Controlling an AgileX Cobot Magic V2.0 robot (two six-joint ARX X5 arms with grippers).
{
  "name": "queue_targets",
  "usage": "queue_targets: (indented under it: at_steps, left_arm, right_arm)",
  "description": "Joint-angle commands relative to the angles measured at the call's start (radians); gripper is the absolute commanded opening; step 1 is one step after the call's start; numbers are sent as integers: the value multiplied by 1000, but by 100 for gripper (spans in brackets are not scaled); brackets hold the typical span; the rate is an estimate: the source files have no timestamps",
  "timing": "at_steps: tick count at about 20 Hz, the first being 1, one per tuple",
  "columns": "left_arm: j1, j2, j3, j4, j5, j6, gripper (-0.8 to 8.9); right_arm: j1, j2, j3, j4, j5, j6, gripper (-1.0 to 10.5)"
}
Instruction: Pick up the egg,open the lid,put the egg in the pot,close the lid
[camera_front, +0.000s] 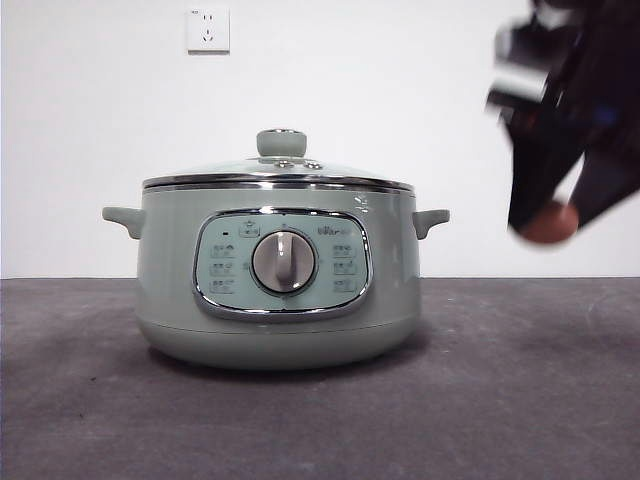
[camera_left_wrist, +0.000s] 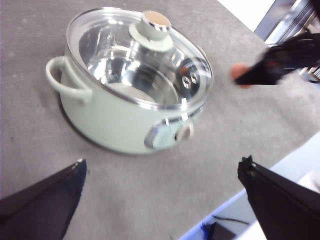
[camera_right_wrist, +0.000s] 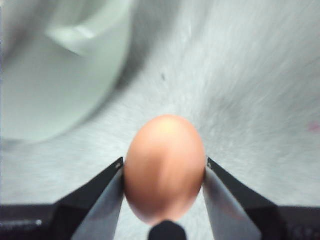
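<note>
The sage-green pot stands on the grey table with its glass lid on and the pale green knob on top. My right gripper hangs in the air to the right of the pot, above the table, shut on the reddish-brown egg, which fills the gap between its jaws in the right wrist view. The left wrist view shows the pot, the closed lid and the egg beyond it. My left gripper is open and empty, high above the table in front of the pot.
A white wall with a power socket stands behind the table. The grey table runs wide on both sides of the pot. The table's edge and a blue strip show in the left wrist view.
</note>
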Motion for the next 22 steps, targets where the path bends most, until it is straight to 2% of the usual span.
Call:
queue_targets:
  at_steps: [1, 6, 11, 16, 22]
  left_arm:
    - [-2, 80, 42, 56, 7, -14, 633]
    - [-103, 338, 226, 165, -10, -11, 633]
    - [-293, 629, 429, 249, -179, 18, 633]
    - [-425, 899, 592, 277, -328, 71, 633]
    - [-509, 1106, 615, 376, -449, 119, 633]
  right_arm:
    - [0, -133, -1, -28, 2, 1, -12]
    - [0, -356, -1, -124, 2, -6, -12]
    - [0, -480, 0, -171, -2, -5, -12]
    - [0, -510, 0, -219, -2, -5, -12]
    - [0, -510, 0, -223, -2, -5, -12]
